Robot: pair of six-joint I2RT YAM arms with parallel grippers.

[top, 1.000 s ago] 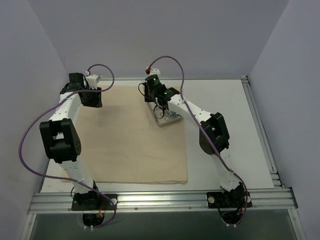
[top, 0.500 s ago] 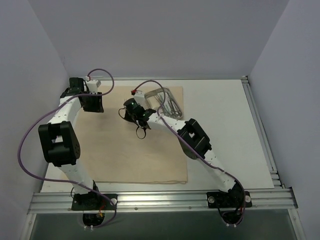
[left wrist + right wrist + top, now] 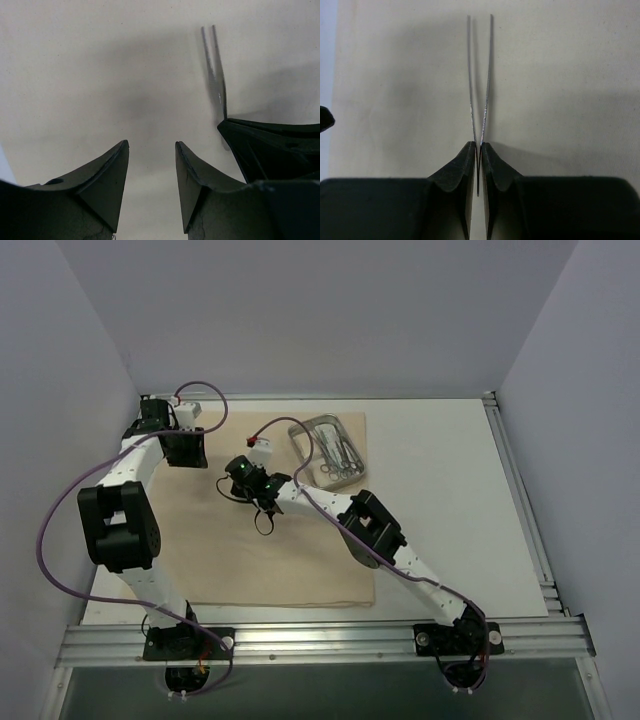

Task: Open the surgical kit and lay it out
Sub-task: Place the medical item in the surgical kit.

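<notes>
Well inside cloth wrap (image 3: pixel 270 560) edges, right claw (image 3: pixel 479 147) pinching tweezers (image 3: pixel 483 125), left claw (image 3: pixel 151 146) agape

Right arm stretched far to the left, left arm folded over at the far left.
The right arm (image 3: pixel 375 530) runs diagonally from its base across to the left. Its gripper (image 3: pixel 479 145) is pinched tight on thin tweezers (image 3: pixel 218 87), whose tips point away from the wrist. The left arm (image 3: pixel 120 520) rises from its base and bends forward at the elbow. Its gripper (image 3: pixel 151 145) points down near the right one, fingers parted and holding nothing.
</notes>
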